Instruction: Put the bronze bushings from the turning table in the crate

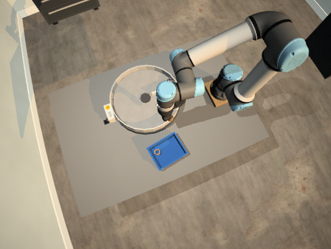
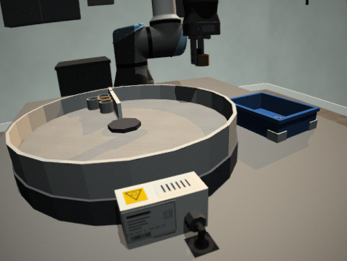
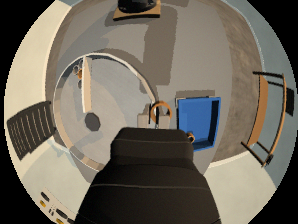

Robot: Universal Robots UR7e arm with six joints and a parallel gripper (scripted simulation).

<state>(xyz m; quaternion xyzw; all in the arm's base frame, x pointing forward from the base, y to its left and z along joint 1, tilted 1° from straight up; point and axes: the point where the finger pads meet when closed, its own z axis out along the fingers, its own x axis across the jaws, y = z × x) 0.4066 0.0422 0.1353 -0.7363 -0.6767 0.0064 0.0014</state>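
A: Quick one: what's your gripper (image 1: 167, 117) (image 2: 200, 55) (image 3: 153, 110) doing?

B: It's closed on a bronze bushing (image 1: 171, 120) (image 2: 203, 60) (image 3: 171, 111), pinched by its wall, bore upright. You're up in the air near the turning table's (image 1: 132, 112) (image 2: 156, 149) (image 3: 110, 135) rim, crate (image 1: 170, 153) (image 2: 257, 121) (image 3: 197, 117) off to the side.

A: So how do you do the carry well?

B: Keep your grip firm and your height over both rims; a one-wall pinch could twist if bumped. Aim for the crate's bare floor, well away from the placed bushing (image 1: 154, 151) (image 3: 193, 136), leaving room for both fingers. Lower straight, let it sit flat, then open gently and lift straight up. Don't drop it: it could tip, roll and still be moving at the end. Wait for it to settle.

A: Counts?

B: Bronze, you've got three visible: one gripped, one in the crate, one left on the table (image 2: 104, 98) (image 3: 80, 74). Steel, three: near steel (image 2: 105, 106) (image 3: 80, 85), side steel (image 2: 92, 103) (image 3: 75, 70), far steel (image 2: 103, 95) (image 3: 81, 64). All are bunched by the one divider (image 2: 116, 104) (image 3: 87, 85). One crate, one table. Leave the steels; after this, your last visible bronze sits tight among them, so go in carefully.
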